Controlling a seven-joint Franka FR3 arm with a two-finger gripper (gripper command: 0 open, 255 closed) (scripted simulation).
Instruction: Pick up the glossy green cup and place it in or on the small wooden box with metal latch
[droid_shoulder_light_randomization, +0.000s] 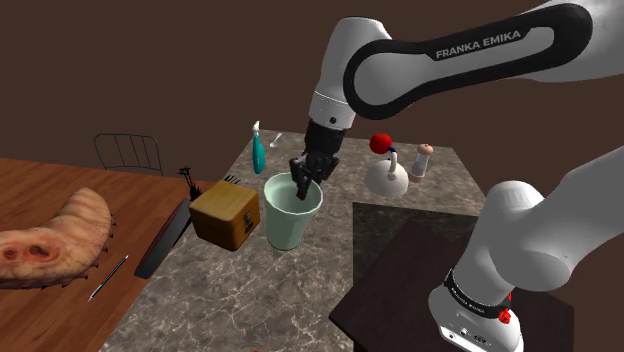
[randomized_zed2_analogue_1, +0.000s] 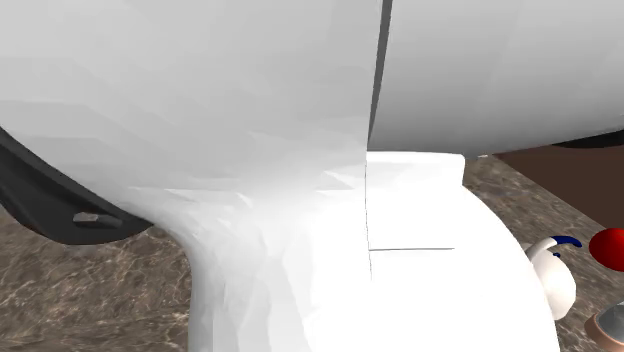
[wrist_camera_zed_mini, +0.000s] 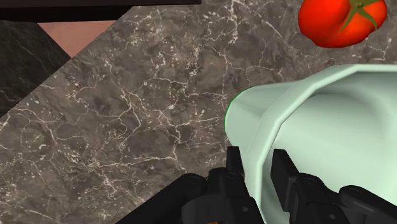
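These things show on the marble table (droid_shoulder_light_randomization: 300, 290): one pale green cup (droid_shoulder_light_randomization: 290, 222), one wooden box (droid_shoulder_light_randomization: 225, 213), one teal spray bottle (droid_shoulder_light_randomization: 259, 152), one white kettle (droid_shoulder_light_randomization: 387, 180), one red tomato (droid_shoulder_light_randomization: 381, 143), another red round thing and one small shaker (droid_shoulder_light_randomization: 423, 160). The cup stands upright near the middle of the marble, just beside the box and on its right in the shoulder view. The bottle is farther back behind both, while the kettle, other red thing and shaker are grouped well to the right. The single black gripper (droid_shoulder_light_randomization: 305, 180) comes down from the white arm (droid_shoulder_light_randomization: 450, 50) onto the far side of the cup's rim. In the wrist view the cup (wrist_camera_zed_mini: 318, 127) lies right at the gripper (wrist_camera_zed_mini: 256, 159). Its wall runs between the two fingers (wrist_camera_zed_mini: 233, 167) — one finger outside the cup, the other inside the mouth — and they are still open around that wall with gaps showing. The tomato (wrist_camera_zed_mini: 340, 22) sits on bare marble beyond the cup. To the left in the shoulder view a separate wooden table (droid_shoulder_light_randomization: 60, 185) adjoins the marble, with one wire chair (droid_shoulder_light_randomization: 128, 152) behind it. In the second exterior view the arm (randomized_zed2_analogue_1: 250, 150) fills most of the frame, with the kettle (randomized_zed2_analogue_1: 553, 285) and other red thing at the right edge.
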